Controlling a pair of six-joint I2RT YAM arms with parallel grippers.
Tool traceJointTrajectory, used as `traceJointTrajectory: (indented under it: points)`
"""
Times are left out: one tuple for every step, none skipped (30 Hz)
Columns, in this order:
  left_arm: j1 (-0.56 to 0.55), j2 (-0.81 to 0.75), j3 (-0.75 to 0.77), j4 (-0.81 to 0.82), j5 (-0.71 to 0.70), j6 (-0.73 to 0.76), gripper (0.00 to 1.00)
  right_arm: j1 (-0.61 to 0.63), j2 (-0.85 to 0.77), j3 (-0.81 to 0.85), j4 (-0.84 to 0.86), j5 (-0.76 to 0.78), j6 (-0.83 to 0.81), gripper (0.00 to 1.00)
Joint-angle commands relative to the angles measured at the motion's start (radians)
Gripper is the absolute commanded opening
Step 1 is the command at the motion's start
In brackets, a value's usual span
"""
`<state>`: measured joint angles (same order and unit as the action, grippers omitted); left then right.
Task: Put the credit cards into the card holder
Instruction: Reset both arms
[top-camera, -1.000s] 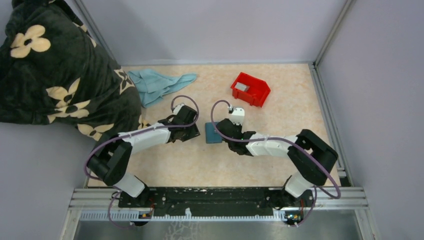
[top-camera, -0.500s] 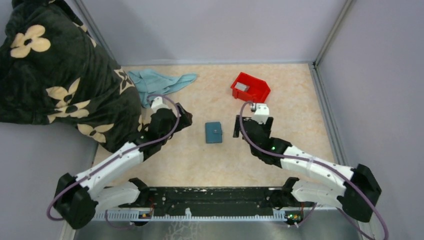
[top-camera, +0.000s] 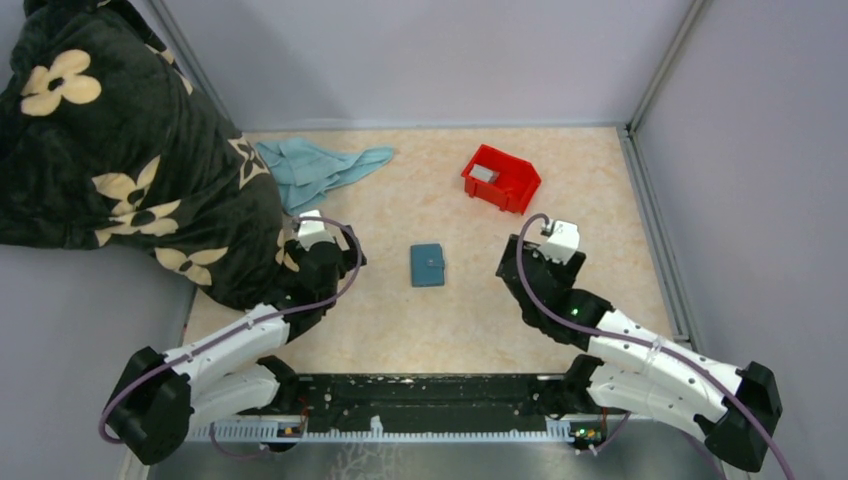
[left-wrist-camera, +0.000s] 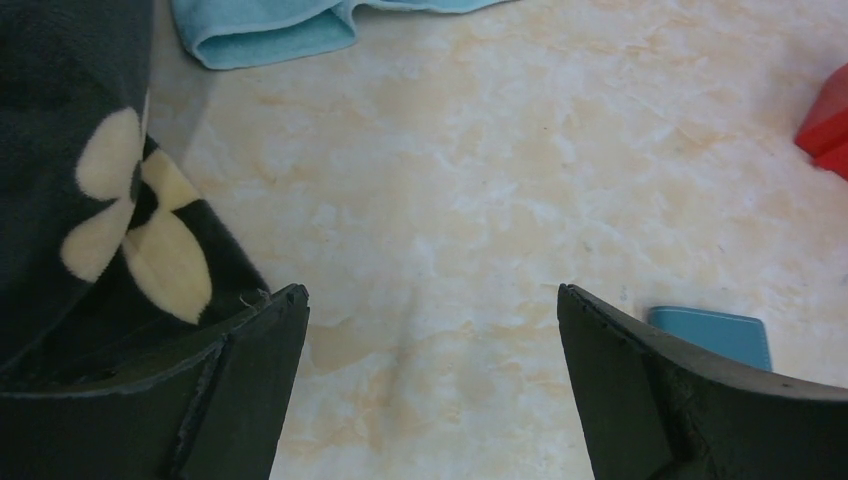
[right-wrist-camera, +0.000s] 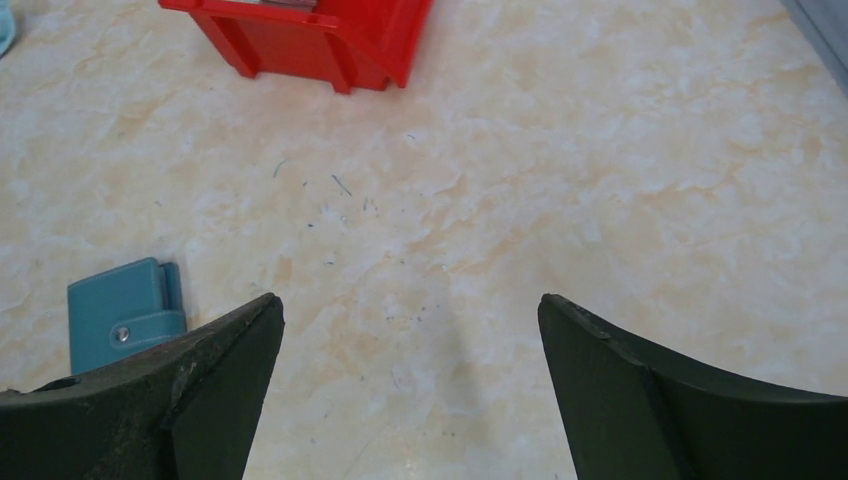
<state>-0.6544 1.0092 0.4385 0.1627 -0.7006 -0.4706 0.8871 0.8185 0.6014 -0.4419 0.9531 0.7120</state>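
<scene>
The teal card holder (top-camera: 427, 265) lies shut and flat near the middle of the table (top-camera: 600, 200), snap button up, touching neither gripper. One grey credit card (top-camera: 484, 173) rests inside the red bin (top-camera: 518, 190) toward the far edge (right of the middle). The left gripper (left-wrist-camera: 430, 300) stands wide open and empty beside the flowered blanket (top-camera: 110, 130) at the left edge. The right gripper (right-wrist-camera: 407, 302) is likewise spread wide, holding nothing, nearer the right edge. A light blue cloth (top-camera: 318, 168) lies crumpled near the far left corner.

Qty: 1 wallet (top-camera: 427, 265), 1 red bin (top-camera: 512, 184) w/ 1 card (top-camera: 484, 173) visible inside, 1 cloth (top-camera: 320, 168), 1 blanket (top-camera: 110, 150).
</scene>
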Motion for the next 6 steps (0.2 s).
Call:
traceJointTrajectory:
  points:
    - [0.001, 0.014, -0.042, 0.162, -0.094, 0.118, 1.0, -0.006, -0.009, 0.002, -0.043, 0.096, 0.055, 0.99]
    - [0.001, 0.012, -0.059, 0.194, -0.101, 0.121, 0.99, -0.005, 0.001, 0.003, -0.047, 0.106, 0.058, 0.99]
    - [0.001, 0.01, -0.076, 0.221, -0.11, 0.125, 0.99, -0.006, 0.025, 0.008, -0.054, 0.124, 0.065, 0.99]
    - [0.0, 0.007, -0.09, 0.244, -0.116, 0.128, 0.99, -0.005, 0.054, 0.017, -0.08, 0.143, 0.09, 0.99]
    - [0.001, 0.006, -0.101, 0.259, -0.12, 0.132, 0.99, -0.005, 0.082, 0.029, -0.109, 0.163, 0.122, 0.99]
    - [0.001, 0.004, -0.108, 0.268, -0.12, 0.137, 0.98, -0.004, 0.112, 0.041, -0.141, 0.177, 0.154, 0.99]
